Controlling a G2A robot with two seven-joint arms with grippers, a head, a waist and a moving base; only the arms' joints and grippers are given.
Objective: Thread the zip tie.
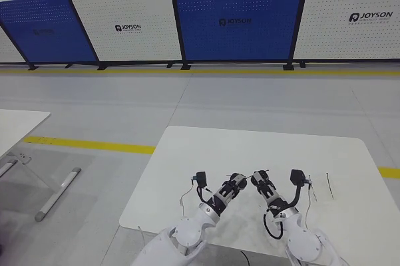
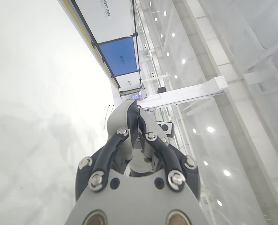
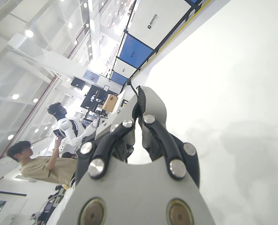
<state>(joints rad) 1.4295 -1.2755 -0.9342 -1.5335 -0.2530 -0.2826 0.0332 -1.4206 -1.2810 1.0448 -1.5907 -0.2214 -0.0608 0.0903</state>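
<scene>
Pinching the tie (image 3: 132, 86), left gripper (image 2: 136, 112) and right gripper (image 3: 139, 94) are both shut tight on it. Bring its ends together slowly and straight.

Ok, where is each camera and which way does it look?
Top view: above the arms, looking down at the table; both arms show, left gripper and right gripper close together.
Left wrist view: behind the left gripper, looking across the table toward two loose zip ties.
Right wrist view: behind the right gripper, looking past its pinched zip tie into the room.
Shared: top and left wrist views both show the loose zip ties.
</scene>
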